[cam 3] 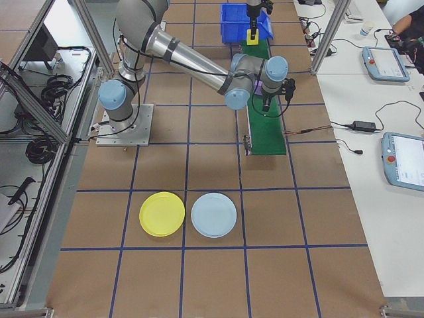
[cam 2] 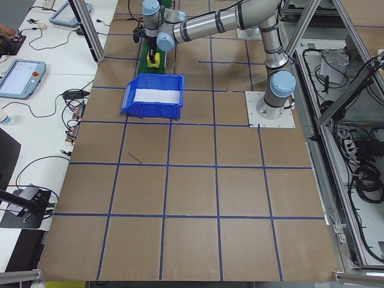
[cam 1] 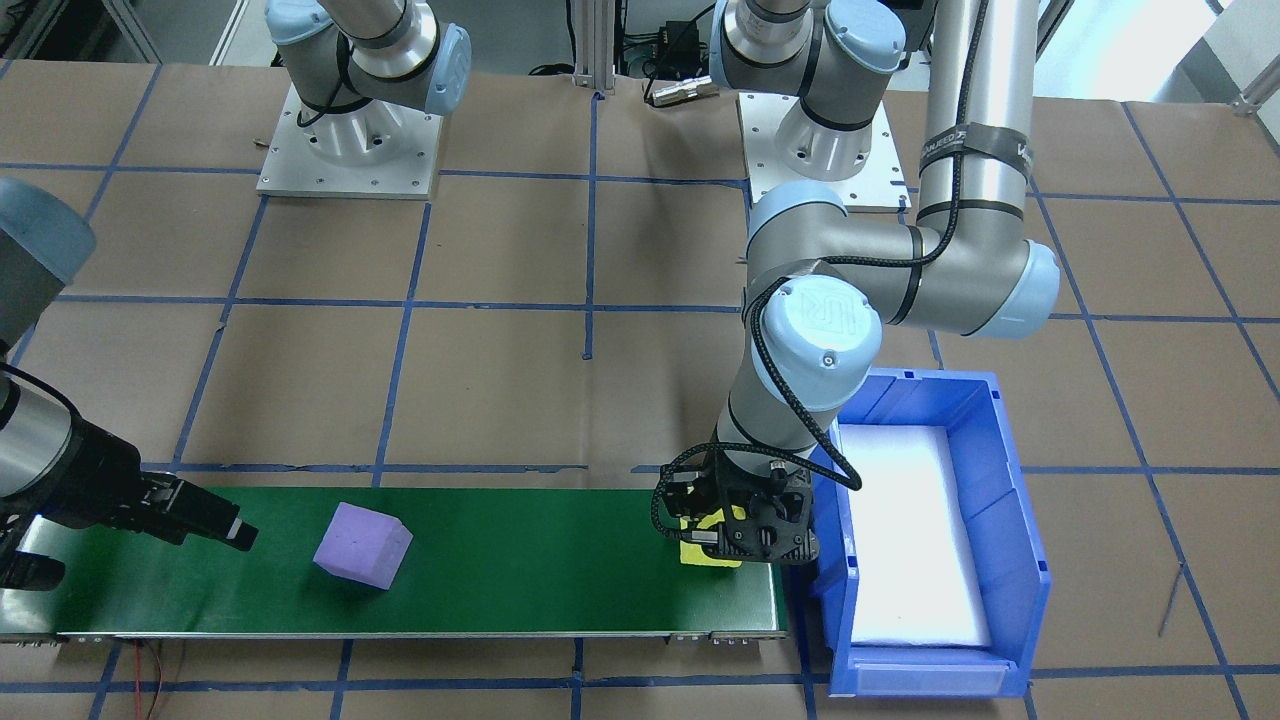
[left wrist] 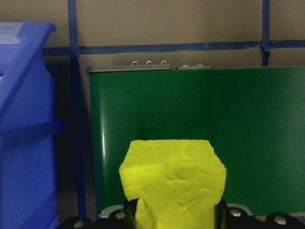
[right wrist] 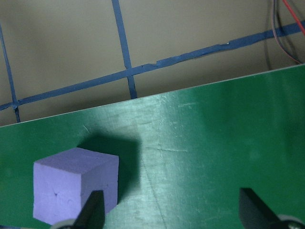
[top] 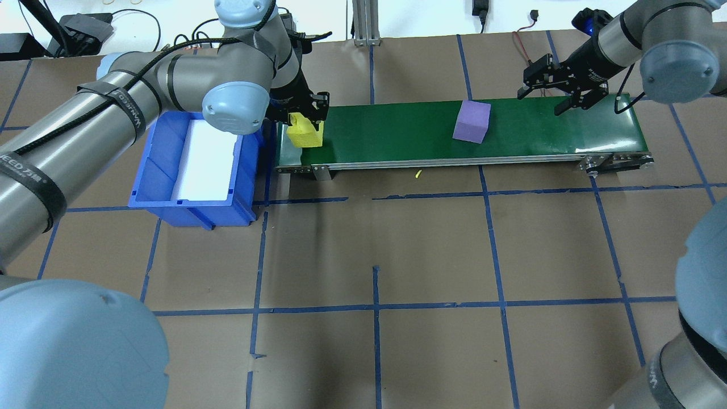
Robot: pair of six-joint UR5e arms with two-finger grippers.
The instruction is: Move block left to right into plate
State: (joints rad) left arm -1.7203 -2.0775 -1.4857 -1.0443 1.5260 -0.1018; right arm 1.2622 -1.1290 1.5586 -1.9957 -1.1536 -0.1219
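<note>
The yellow block (top: 304,134) sits on the green belt's (top: 397,133) end beside the blue bin (top: 170,170) — clamped in the left tool (top: 306,116). The right tool (top: 559,91) hangs spread near the purple block (top: 472,121); the yellow plate (cam 3: 161,213) lies far off on the brown-papered table (top: 375,255).

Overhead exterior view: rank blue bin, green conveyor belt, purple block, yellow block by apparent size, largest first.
1. green conveyor belt, the longest by far
2. blue bin
3. purple block
4. yellow block, close to the purple one and partly hidden by the left gripper, so the last two places are unsure.
</note>
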